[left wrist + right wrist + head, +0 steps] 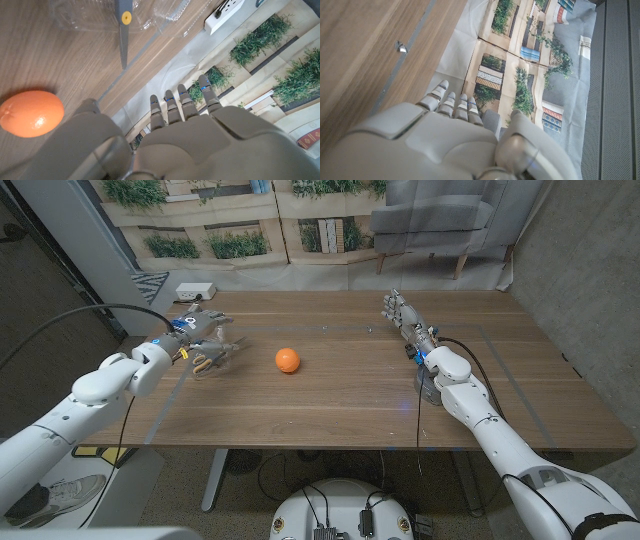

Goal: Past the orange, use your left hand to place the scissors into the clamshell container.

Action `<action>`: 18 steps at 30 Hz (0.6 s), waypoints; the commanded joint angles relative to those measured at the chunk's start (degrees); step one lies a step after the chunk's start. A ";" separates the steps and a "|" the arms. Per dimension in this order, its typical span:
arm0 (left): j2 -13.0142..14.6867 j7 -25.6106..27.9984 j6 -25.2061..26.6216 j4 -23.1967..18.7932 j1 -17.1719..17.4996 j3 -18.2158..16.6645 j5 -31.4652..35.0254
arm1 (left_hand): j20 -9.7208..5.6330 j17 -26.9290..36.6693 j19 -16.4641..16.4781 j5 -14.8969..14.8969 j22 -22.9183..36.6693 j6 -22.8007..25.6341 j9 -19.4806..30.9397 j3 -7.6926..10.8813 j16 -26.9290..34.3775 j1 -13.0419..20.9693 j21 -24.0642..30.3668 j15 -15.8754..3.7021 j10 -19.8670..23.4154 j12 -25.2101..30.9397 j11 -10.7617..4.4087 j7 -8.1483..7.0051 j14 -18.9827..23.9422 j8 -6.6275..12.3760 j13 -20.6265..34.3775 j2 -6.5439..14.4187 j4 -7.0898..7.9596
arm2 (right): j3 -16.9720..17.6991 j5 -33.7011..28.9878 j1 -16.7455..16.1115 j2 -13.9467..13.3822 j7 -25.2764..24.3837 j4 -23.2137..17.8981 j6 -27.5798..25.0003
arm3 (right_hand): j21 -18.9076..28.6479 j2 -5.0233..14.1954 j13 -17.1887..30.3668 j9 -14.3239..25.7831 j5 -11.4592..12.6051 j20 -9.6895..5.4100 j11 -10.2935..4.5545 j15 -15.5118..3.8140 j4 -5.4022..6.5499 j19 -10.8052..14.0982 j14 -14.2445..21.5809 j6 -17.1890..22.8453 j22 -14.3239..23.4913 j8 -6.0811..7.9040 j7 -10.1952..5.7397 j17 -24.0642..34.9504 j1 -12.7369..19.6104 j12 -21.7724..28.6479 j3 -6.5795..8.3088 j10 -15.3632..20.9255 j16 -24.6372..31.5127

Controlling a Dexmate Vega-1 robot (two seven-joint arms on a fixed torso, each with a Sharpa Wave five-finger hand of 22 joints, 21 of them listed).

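Scissors (pixel 123 30), stiff, light, slick-bladed, best gripped by the handles, lie in the clamshell container (pixel 215 354) just on the near side of the left hand (pixel 198 325), whose fingers are extended, holding nothing.

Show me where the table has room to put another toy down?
The biggest bare patch is the wood between the orange and the right hand. The near strip of table in front of the orange is bare too. It is crowded at the left hand, where the scissors lie in the clamshell container.
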 commanded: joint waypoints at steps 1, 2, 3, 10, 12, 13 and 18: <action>-2.00 9.41 -1.68 0.13 2.64 -2.76 0.92 | 0.42 -2.03 -3.06 -0.13 0.12 -3.99 -0.04 -0.58 0.02 -1.74 -1.90 0.82 -2.47 -0.31 0.09 -1.40 -2.37 -0.53 -1.06 0.23 0.47 | -0.08 0.12 -0.23 -0.21 0.12 -0.43 0.19 | 0.08 -0.15 0.29 0.22 -0.18 -0.27 -0.02 0.18 -0.06 0.15 0.56 0.24 0.16 0.14 0.22 0.14 -0.16 0.09 0.28 0.27 0.13; -2.16 9.52 -1.78 0.03 2.81 -2.97 0.66 | 0.42 -2.48 -3.19 -0.15 0.13 -4.97 -0.09 -0.75 0.02 -2.19 -2.33 1.09 -2.84 -0.27 0.08 -1.88 -2.86 -0.57 -1.32 0.24 0.58 | -0.14 0.04 -0.17 -0.30 0.27 -0.34 0.28 | 0.08 -0.15 0.29 0.22 -0.18 -0.27 -0.01 0.15 -0.06 0.15 0.53 0.22 0.16 0.13 0.24 0.14 -0.16 0.08 0.28 0.26 0.12; -2.24 9.68 -1.79 0.02 2.86 -3.05 0.71 | 0.42 -2.53 -3.21 -0.16 0.13 -5.10 -0.09 -0.77 0.03 -2.25 -2.38 1.15 -2.89 -0.26 0.04 -1.96 -2.91 -0.58 -1.36 0.23 0.59 | -0.17 -0.03 -0.15 -0.32 0.22 -0.34 0.25 | 0.07 -0.15 0.29 0.22 -0.18 -0.26 -0.02 0.16 -0.06 0.13 0.56 0.22 0.16 0.13 0.24 0.14 -0.16 0.09 0.28 0.28 0.13; -3.03 10.68 -3.39 0.28 3.07 -4.09 -0.86 | 0.48 -5.49 -6.13 -0.06 0.15 -9.86 -0.41 -1.96 -0.27 -5.65 -6.14 2.30 -7.66 -0.54 -0.02 -3.03 -7.90 -0.39 -3.28 0.45 1.47 | -0.15 0.02 0.02 -0.25 0.14 -0.27 0.11 | 0.08 -0.15 0.29 0.22 -0.18 -0.32 0.03 0.16 -0.06 0.12 0.57 0.26 0.16 0.14 0.24 0.14 -0.17 0.09 0.30 0.28 0.14; -3.46 10.70 -3.83 0.20 3.16 -4.58 -1.72 | 0.48 -6.45 -6.82 0.07 0.18 -10.25 -0.46 -2.50 -0.02 -7.14 -7.31 2.58 -8.58 -0.30 0.10 -2.76 -8.99 0.05 -3.98 0.57 1.92 | -0.19 0.02 0.07 -0.28 0.21 -0.28 -0.05 | 0.08 -0.16 0.29 0.22 -0.18 -0.31 0.03 0.13 -0.06 0.12 0.55 0.24 0.16 0.14 0.21 0.14 -0.18 0.09 0.30 0.26 0.13; -3.69 11.24 -4.48 0.45 3.11 -4.79 -2.22 | 0.47 -6.80 -6.91 0.11 0.20 -9.26 -0.47 -2.67 0.15 -7.71 -7.67 2.54 -8.30 -0.04 -0.06 -2.37 -9.01 0.49 -4.23 0.69 2.10 | -0.23 0.01 0.11 -0.30 0.24 -0.27 -0.12 | 0.07 -0.16 0.29 0.22 -0.18 -0.32 0.03 0.15 -0.06 0.11 0.58 0.24 0.16 0.14 0.26 0.14 -0.18 0.09 0.30 0.28 0.14; -5.29 12.95 -6.26 0.78 3.19 -5.99 -4.26 | 0.50 -7.70 -6.99 0.15 0.26 -11.49 -0.52 -3.19 0.42 -9.63 -8.61 2.75 -9.07 0.00 -0.24 -3.29 -9.19 -0.23 -4.94 1.27 2.77 | -0.41 -0.15 0.32 -0.31 0.42 -0.07 -0.16 | 0.08 -0.18 0.29 0.22 -0.19 -0.30 0.01 0.16 -0.08 0.10 0.58 0.23 0.16 0.13 0.29 0.13 -0.19 0.09 0.31 0.28 0.13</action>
